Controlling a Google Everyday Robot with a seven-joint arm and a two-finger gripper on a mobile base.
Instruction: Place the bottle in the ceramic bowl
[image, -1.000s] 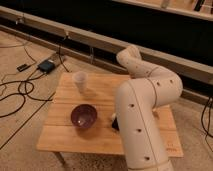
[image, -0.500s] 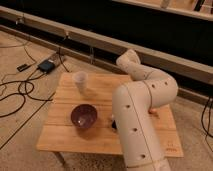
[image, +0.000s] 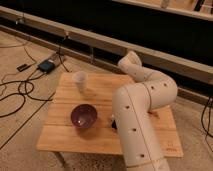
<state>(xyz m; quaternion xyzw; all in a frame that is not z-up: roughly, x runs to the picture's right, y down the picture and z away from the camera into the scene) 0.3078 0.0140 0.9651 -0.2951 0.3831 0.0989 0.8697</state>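
The bottle (image: 80, 80), a small whitish translucent cup-like container, stands upright near the far left corner of the wooden table (image: 60, 137). The ceramic bowl (image: 83, 116), glossy dark purple, sits at the table's middle left, in front of the bottle and apart from it. My white arm (image: 136, 117) rises from the bottom, bends at the right and reaches back over the table's far edge. The gripper is hidden behind the arm's links and shows nowhere. The bowl looks empty.
A small black object (image: 114, 123) peeks out beside the arm, right of the bowl. Black boxes (image: 46, 65) and cables (image: 20, 92) lie on the floor at left. A low rail (image: 95, 42) runs behind the table.
The arm's big lower link has shifted slightly to the left. The bottle and the bowl have not moved.
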